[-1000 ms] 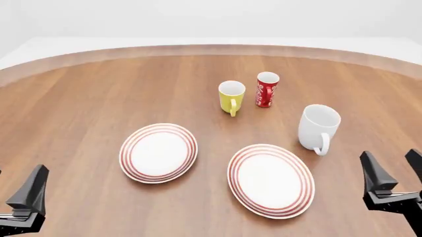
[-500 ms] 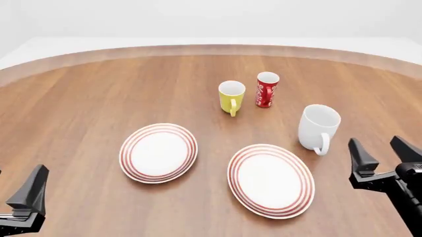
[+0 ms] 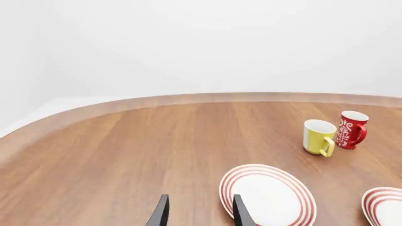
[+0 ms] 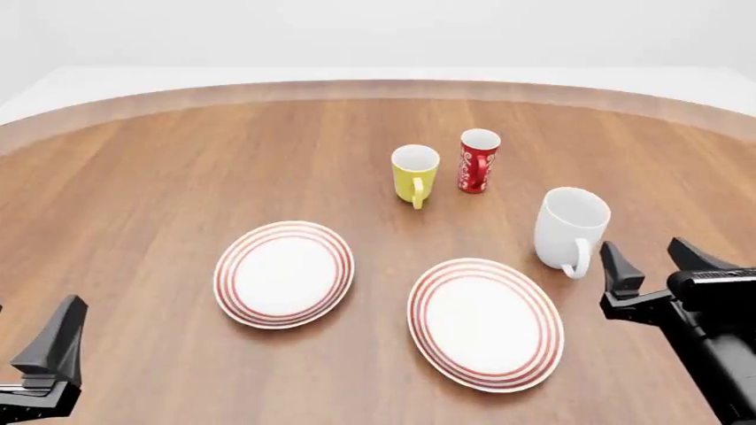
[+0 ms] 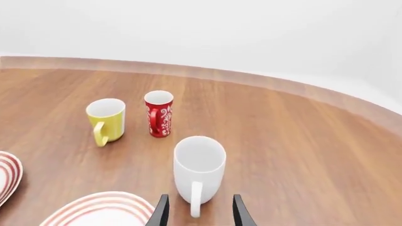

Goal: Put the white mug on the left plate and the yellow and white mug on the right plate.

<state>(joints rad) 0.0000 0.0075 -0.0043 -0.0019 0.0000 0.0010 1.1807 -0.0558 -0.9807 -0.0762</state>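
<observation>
Front view: right tool [image 4: 652, 262], open, near the white mug [image 4: 571, 228]; red cup [image 4: 477, 160] beside yellow and white mug [image 4: 413, 173].

Bright, even, diffuse light fills every view, sharp throughout with no blur or glare. Shadows are faint and soft, pooling just under the white mug [image 4: 571, 228] on the tabletop [image 4: 177, 177], whose far edge curves.

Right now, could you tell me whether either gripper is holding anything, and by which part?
Nothing is held. The right gripper is open near the white mug, not touching; the left gripper is open and empty.
</observation>
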